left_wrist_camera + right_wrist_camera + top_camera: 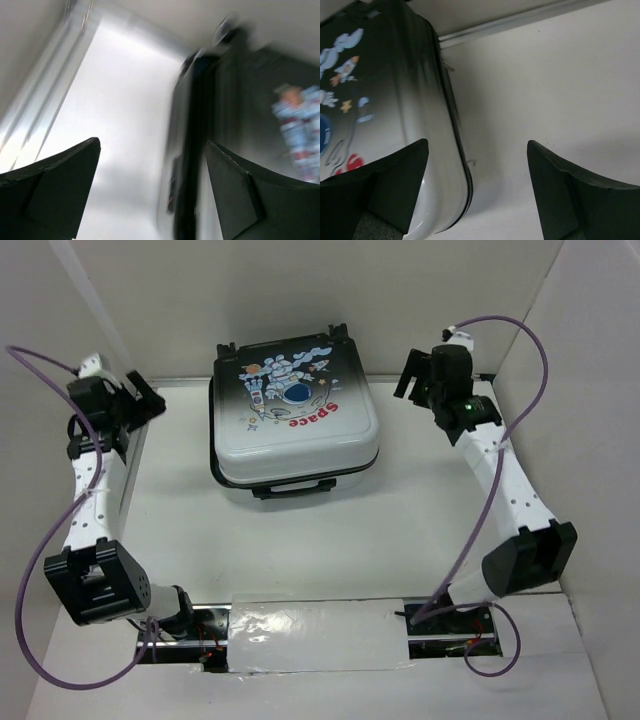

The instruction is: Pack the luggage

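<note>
Luggage (295,410), a small hard-shell suitcase printed with a cartoon astronaut and the red word "Space", is laid flat on the white table (300,550), towards the far wall and roughly midway between the two arms. Its shell is closed, printed side up. The black carry handle (292,486) is turned towards the arm bases and the wheels (228,345) towards the wall; what is inside cannot be seen.

The left gripper (145,400) is held off the suitcase's left side and the right gripper (412,375) off its right far corner, neither touching it. Both sets of jaws are spread wide and nothing is carried between them. In the right wrist view only bare table and the shell's edge are seen between the fingers (395,180). In the blurred left wrist view the suitcase's side is seen beyond the gap.

This flanking placement is judged to suit a two-sided action on the shell, such as steadying it or lifting the lid. Whether packing is finished or not begun cannot be told.
</note>
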